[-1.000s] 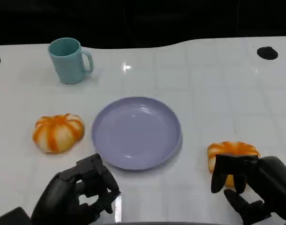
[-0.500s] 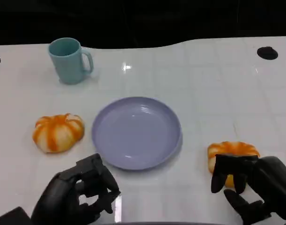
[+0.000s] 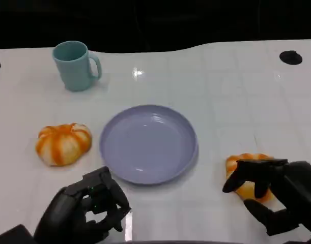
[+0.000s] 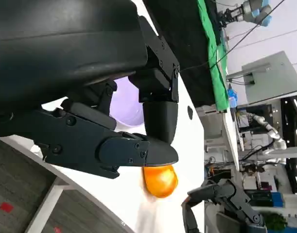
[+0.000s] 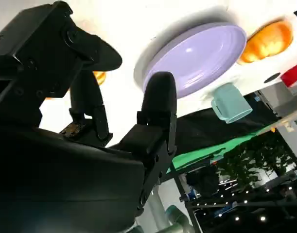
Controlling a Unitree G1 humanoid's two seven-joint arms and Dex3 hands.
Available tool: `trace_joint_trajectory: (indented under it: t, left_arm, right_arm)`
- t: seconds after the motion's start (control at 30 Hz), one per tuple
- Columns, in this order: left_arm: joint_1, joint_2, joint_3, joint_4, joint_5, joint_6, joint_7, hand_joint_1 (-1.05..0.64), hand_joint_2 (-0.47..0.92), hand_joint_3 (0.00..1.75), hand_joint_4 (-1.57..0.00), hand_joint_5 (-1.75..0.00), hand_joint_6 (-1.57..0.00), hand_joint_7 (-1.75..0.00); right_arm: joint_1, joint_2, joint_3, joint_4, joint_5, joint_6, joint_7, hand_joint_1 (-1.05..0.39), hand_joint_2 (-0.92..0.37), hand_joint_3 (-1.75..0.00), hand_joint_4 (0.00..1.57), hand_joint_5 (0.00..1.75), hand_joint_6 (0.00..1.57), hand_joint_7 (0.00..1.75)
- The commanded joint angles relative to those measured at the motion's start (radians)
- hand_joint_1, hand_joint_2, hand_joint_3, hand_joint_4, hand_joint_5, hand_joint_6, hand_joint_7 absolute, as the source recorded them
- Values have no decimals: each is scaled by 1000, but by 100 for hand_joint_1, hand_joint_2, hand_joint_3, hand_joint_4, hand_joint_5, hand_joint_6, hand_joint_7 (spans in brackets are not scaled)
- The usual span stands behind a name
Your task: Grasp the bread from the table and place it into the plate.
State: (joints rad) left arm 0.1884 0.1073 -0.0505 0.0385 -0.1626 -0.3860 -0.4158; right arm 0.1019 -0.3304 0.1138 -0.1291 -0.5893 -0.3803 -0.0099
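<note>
Here the right robot hand point(image 3: 275, 195) sits at the near right of the white desk point(image 3: 231, 101), its fingers spread and curved over the orange bread point(image 3: 245, 175) lying there, though whether they touch it I cannot tell. The lavender plate point(image 3: 148, 143) sits at the middle of the desk with nothing in it, a second orange bread point(image 3: 63, 143) lies just to its left, and a teal mug point(image 3: 75, 65) stands farther back on the left. The left robot hand point(image 3: 86, 211) hovers near the front edge, fingers curled in and holding nothing.
</note>
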Motion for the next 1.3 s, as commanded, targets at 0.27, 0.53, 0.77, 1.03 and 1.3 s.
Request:
trace_joint_trajectory:
  t: [0.27,0.53,0.77,1.03,1.3]
  left_arm:
    - [1,18,8,5,-2,-9,-4,-55,92,30,-67,-175,-60,-155]
    - [-3,16,5,12,8,-17,2,-56,92,29,-68,-175,-60,-154]
    - [1,16,-1,-6,9,7,4,-55,92,30,-67,-175,-60,-153]
    - [4,12,-4,-20,8,18,9,-53,92,30,-68,-175,-61,-154]
    - [4,10,-4,-20,12,13,11,-54,92,30,-68,-175,-60,-154]
  right_arm:
    - [33,-74,-19,-221,-171,219,123,-48,-82,-4,35,38,52,1]
    - [26,-104,-5,-302,-280,321,221,-58,-83,-1,17,34,36,0]
    - [-5,-108,32,-287,-346,360,276,-61,-82,0,8,37,31,1]
    - [-67,-105,101,-162,-424,372,247,-63,-81,0,5,40,29,0]
    - [-159,-106,173,16,-467,381,202,-63,-83,-1,6,43,28,0]
